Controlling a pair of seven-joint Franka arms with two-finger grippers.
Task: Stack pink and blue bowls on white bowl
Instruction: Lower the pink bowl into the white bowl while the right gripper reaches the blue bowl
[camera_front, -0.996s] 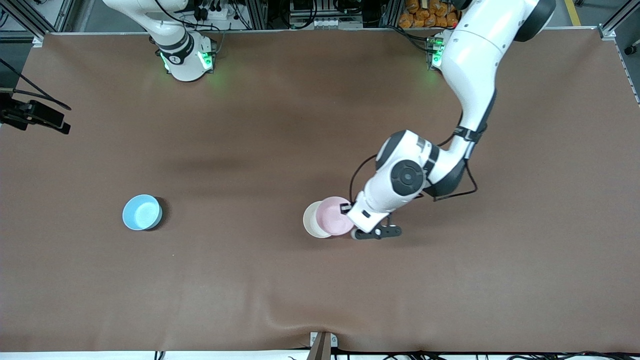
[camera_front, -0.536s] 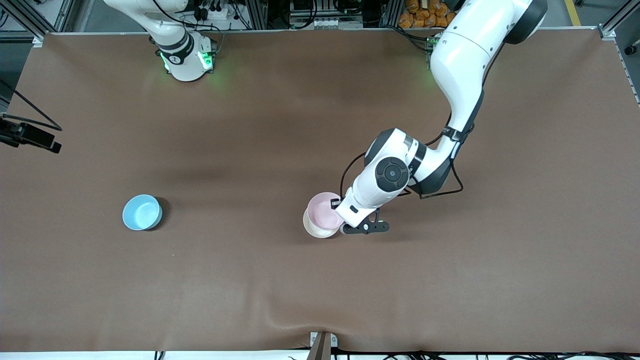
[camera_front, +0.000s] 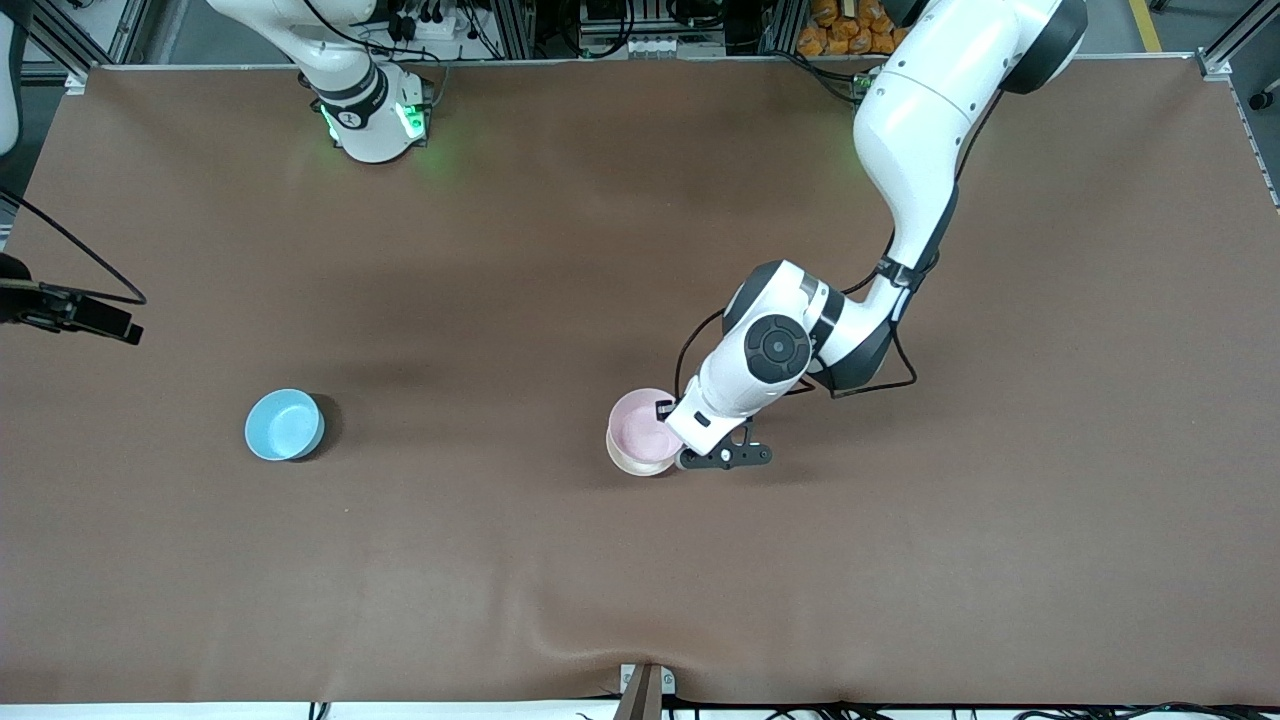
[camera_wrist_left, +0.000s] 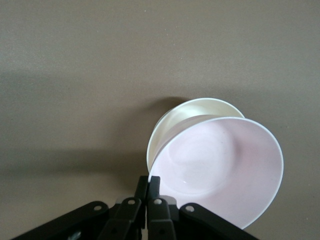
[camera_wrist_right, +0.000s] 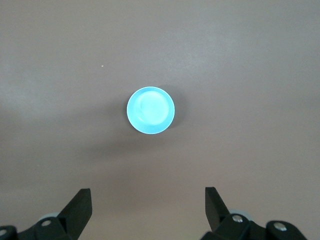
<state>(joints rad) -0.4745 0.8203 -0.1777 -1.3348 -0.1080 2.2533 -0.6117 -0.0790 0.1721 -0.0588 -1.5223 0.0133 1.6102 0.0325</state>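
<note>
Item 1: my left gripper (camera_wrist_left: 148, 187), pinched tight on the pink bowl (camera_front: 641, 428) rim, held it tilted over the white bowl (camera_front: 628, 459) mid-table so it could drop in and nest. Item 2: blue bowl (camera_front: 284, 425) sat untouched toward the right arm's end of the table (camera_front: 500, 250), my right gripper (camera_wrist_right: 148, 210) spread wide and empty, high above it for the next pick.
</note>
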